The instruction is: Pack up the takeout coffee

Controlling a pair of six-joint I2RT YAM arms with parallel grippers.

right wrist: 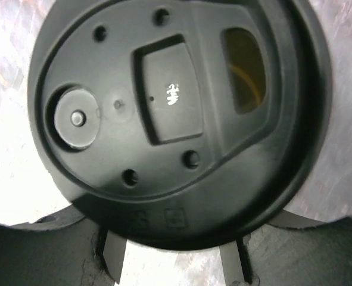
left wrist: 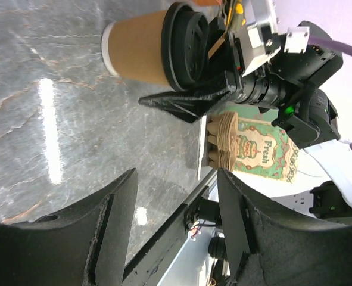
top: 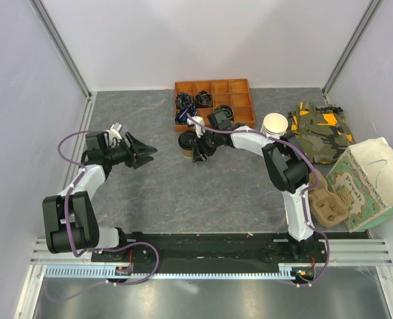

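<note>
In the top view, the takeout coffee stands upright on the grey table, just in front of the orange compartment tray. The right gripper reaches it at a low slant from the right. The left gripper hangs well apart to the left, with its fingers spread and nothing between them. This view shows the stack of cream cups, and also the pulp tray and the paper bag at the right edge.

The left wrist view gives the cup from the side: the brown paper wall, the black lid, and one right finger lying along the cup. I cannot tell if this finger presses the cup or only stands beside it.

In the right wrist view the lid fills the picture, so its drinking hole is visible. The fingers are spread on both sides, and their tips are hidden under the rim.

I think the cup is light, but if it is filled it can spill. The wall is soft and dents easily, and the smooth lid can pop off. The best hold is probably on the wall just below the lid, gently, with the cup kept upright.
</note>
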